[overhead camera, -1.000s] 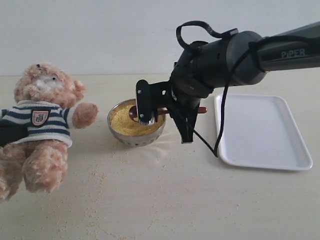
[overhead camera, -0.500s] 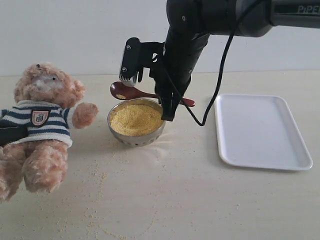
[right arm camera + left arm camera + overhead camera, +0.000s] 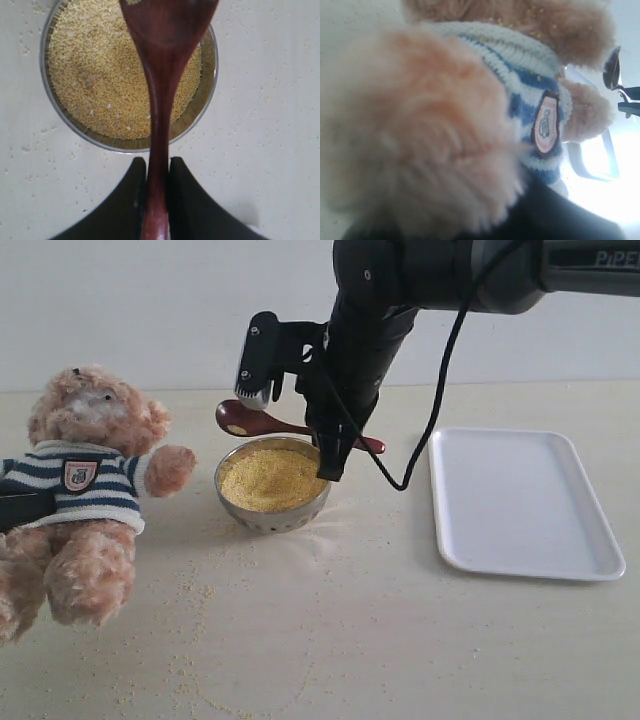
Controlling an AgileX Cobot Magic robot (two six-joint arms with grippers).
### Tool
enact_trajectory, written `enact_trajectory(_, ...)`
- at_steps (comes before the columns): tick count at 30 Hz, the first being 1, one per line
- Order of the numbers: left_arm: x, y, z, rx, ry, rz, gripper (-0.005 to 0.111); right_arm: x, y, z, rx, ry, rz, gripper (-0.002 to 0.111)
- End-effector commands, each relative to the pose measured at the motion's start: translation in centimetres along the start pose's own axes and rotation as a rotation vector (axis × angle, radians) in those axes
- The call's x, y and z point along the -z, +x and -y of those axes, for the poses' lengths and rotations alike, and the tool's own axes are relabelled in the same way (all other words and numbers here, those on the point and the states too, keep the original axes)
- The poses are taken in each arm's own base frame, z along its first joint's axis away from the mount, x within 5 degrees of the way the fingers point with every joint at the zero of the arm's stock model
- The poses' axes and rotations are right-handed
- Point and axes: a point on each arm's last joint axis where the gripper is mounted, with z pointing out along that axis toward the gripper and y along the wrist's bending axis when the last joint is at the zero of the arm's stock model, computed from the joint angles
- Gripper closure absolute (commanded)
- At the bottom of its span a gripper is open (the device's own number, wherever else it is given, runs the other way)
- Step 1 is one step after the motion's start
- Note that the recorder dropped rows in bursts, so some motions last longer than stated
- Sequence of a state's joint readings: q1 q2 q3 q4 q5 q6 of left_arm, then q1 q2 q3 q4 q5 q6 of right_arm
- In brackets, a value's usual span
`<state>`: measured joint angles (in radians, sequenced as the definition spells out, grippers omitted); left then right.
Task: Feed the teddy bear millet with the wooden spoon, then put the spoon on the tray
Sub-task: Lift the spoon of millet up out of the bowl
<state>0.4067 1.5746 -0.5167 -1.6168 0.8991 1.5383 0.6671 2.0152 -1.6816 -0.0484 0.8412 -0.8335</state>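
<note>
The teddy bear (image 3: 85,475) leans upright at the left in its striped sweater (image 3: 530,85). My left gripper (image 3: 18,508) is shut on its side, and fur fills the left wrist view around one dark finger (image 3: 550,215). My right gripper (image 3: 330,445) is shut on the handle of the wooden spoon (image 3: 245,421), holding it level just above the metal bowl (image 3: 230,502) of millet (image 3: 272,478). The spoon (image 3: 162,60) runs out from between the gripper's (image 3: 156,162) fingers, with a few grains in its oval end, which points toward the bear. The white tray (image 3: 520,500) lies to the right.
Stray millet grains (image 3: 195,600) are scattered over the light tabletop in front of the bowl and the bear. A black cable (image 3: 420,455) hangs from the right arm between the bowl and the tray. A pale wall stands behind the table.
The right gripper has lifted the spoon out of the millet and carried it up and slightly left toward the bear. The bear and the left gripper have not moved.
</note>
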Motion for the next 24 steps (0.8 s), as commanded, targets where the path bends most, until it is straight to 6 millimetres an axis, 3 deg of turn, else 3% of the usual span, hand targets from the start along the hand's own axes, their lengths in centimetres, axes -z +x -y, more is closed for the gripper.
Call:
enact_trajectory(1,0.1,-0.2,0.2,0.006,0.016,0.016,0.102,0.8,0.0,0.5,-0.012,0.025,0.02,0.108)
enact_trajectory(16,0.1,2.8,0.6,0.165,0.077,-0.078,0.102,0.8,0.1,0.3,-0.093,-0.002,0.005,0.108)
enact_trajectory(24,-0.8,3.8,0.3,0.277,0.08,-0.1,0.102,2.9,-2.7,0.8,-0.123,0.067,0.079,0.108)
